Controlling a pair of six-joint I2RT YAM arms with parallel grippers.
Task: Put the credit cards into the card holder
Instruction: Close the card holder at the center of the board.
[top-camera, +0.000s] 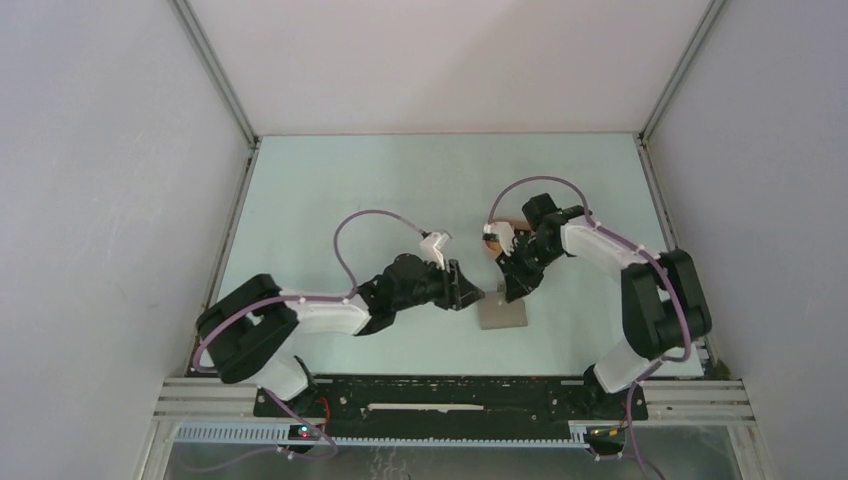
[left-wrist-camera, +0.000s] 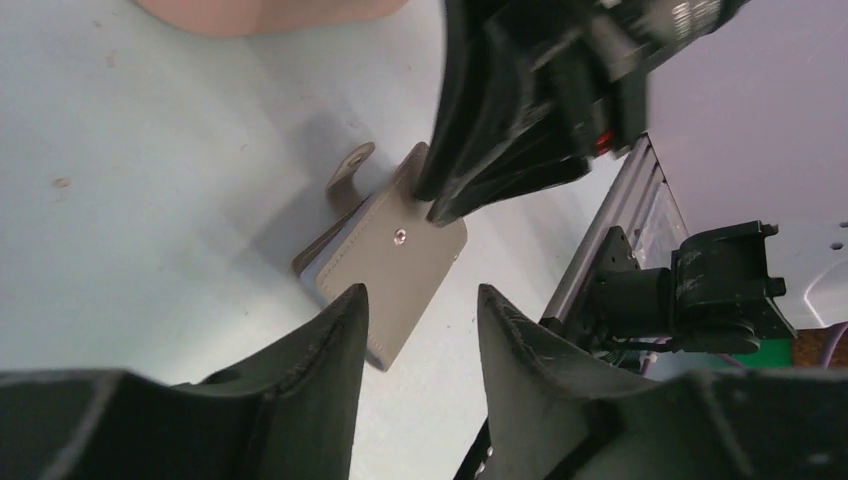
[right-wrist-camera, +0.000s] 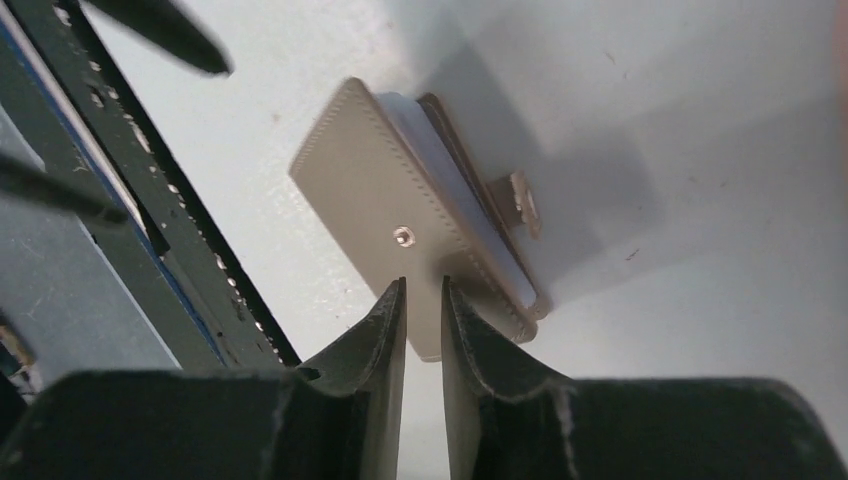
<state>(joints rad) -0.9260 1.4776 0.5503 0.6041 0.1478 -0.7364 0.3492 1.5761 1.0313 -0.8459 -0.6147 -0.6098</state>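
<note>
The grey card holder (top-camera: 502, 312) lies folded shut on the table, snap stud up. It also shows in the left wrist view (left-wrist-camera: 400, 265) and the right wrist view (right-wrist-camera: 385, 215). A light blue card edge (right-wrist-camera: 440, 175) shows between its flaps; the other credit cards are hidden. My right gripper (right-wrist-camera: 423, 285) has its jaws almost together, with nothing between them, tips at the holder's top flap (top-camera: 515, 292). My left gripper (left-wrist-camera: 420, 292) is open and empty, just left of the holder (top-camera: 470, 290).
A peach tray (left-wrist-camera: 260, 12) sits just beyond the holder, mostly hidden under the right arm in the top view (top-camera: 508, 222). The holder's strap tab (right-wrist-camera: 520, 200) sticks out on its far side. The black base rail (top-camera: 450, 400) runs along the near edge.
</note>
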